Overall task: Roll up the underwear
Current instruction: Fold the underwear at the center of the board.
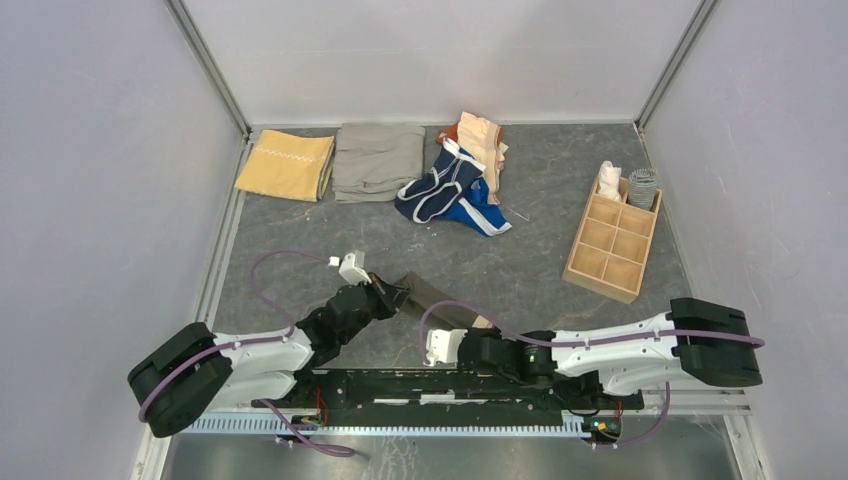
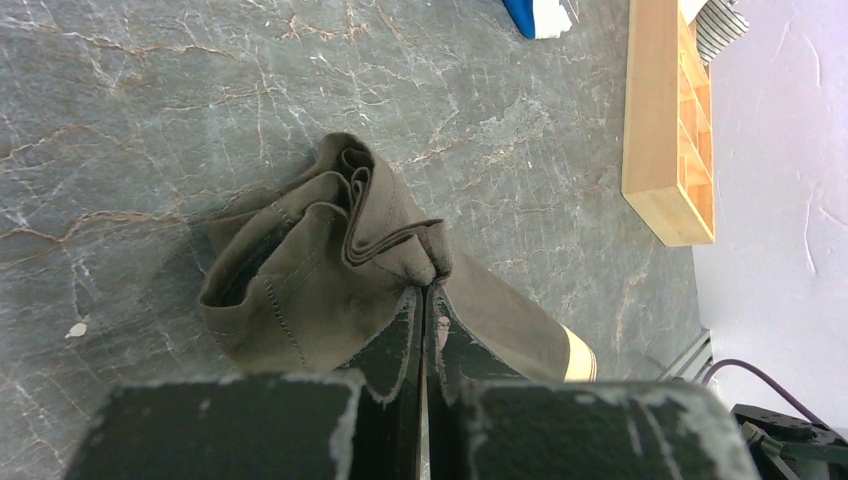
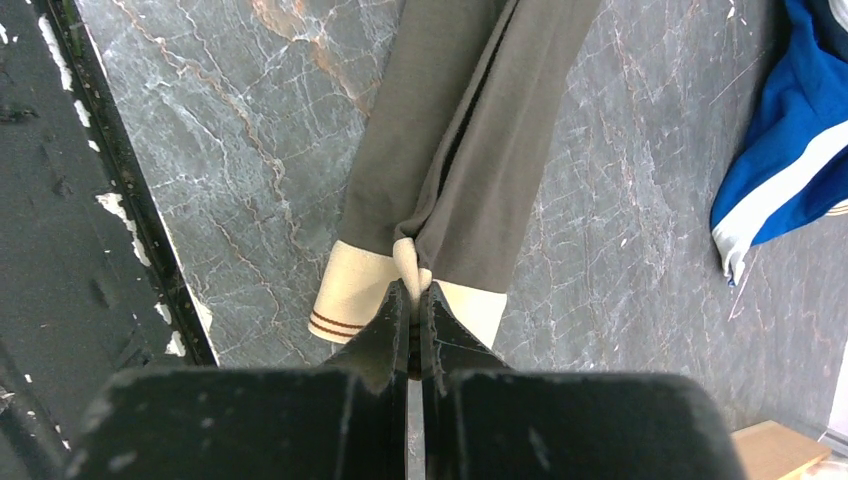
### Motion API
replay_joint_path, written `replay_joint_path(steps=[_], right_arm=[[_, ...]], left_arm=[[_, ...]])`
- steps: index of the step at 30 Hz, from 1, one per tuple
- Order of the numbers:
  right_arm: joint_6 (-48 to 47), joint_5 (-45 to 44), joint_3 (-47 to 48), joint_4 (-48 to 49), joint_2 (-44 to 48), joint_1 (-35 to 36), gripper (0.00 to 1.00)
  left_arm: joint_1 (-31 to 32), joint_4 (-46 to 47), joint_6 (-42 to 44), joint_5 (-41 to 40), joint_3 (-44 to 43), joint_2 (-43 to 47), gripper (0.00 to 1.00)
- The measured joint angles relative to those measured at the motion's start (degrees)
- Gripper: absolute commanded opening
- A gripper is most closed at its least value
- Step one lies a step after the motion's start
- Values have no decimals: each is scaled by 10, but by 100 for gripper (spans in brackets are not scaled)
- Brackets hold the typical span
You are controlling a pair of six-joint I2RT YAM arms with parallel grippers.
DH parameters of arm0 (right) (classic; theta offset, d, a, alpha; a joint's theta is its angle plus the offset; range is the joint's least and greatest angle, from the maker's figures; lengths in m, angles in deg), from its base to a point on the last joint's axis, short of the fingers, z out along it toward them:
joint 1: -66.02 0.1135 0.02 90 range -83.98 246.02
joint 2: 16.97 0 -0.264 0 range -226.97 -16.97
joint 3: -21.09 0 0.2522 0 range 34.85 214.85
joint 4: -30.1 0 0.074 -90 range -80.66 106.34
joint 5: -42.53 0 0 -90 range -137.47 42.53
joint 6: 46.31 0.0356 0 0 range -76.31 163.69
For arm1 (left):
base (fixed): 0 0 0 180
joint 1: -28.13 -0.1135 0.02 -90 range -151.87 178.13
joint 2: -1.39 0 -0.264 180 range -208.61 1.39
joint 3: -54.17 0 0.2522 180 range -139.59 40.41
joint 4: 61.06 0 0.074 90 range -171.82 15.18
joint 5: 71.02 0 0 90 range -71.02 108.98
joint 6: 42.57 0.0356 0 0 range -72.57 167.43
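Note:
The dark grey-brown underwear (image 1: pixel 437 299) with a tan waistband lies folded into a long strip near the table's front. My left gripper (image 2: pixel 426 288) is shut on its far end, where the cloth (image 2: pixel 330 260) is curled into a loose roll. My right gripper (image 3: pixel 412 290) is shut on the tan waistband (image 3: pixel 360 290) at the near end. In the top view the left gripper (image 1: pixel 395 293) and right gripper (image 1: pixel 462 340) hold the strip between them. The navy underwear with white trim (image 1: pixel 438 187), a bright blue piece (image 1: pixel 478 212) and a peach piece (image 1: pixel 483 141) lie piled at the back.
A folded mustard-yellow cloth (image 1: pixel 286 164) and a folded grey-khaki cloth (image 1: pixel 378 160) lie at the back left. A wooden divided box (image 1: pixel 612 247) stands at the right with rolled pieces in its far cells. Grey walls enclose the table.

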State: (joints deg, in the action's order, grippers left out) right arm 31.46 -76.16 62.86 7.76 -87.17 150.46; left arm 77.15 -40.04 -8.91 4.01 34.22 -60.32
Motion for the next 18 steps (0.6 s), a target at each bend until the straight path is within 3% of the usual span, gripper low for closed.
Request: replay_joint_path(steps=[7, 13, 18], right_arm=[[28, -12, -12, 21, -12, 12, 0], [40, -14, -12, 34, -37, 21, 9], [45, -23, -6, 41, -58, 28, 9]], left_arm=[[3, 0, -16, -9, 9, -2, 2], [3, -8, -35, -19, 10, -13, 2], [4, -53, -64, -37, 7, -14, 2]])
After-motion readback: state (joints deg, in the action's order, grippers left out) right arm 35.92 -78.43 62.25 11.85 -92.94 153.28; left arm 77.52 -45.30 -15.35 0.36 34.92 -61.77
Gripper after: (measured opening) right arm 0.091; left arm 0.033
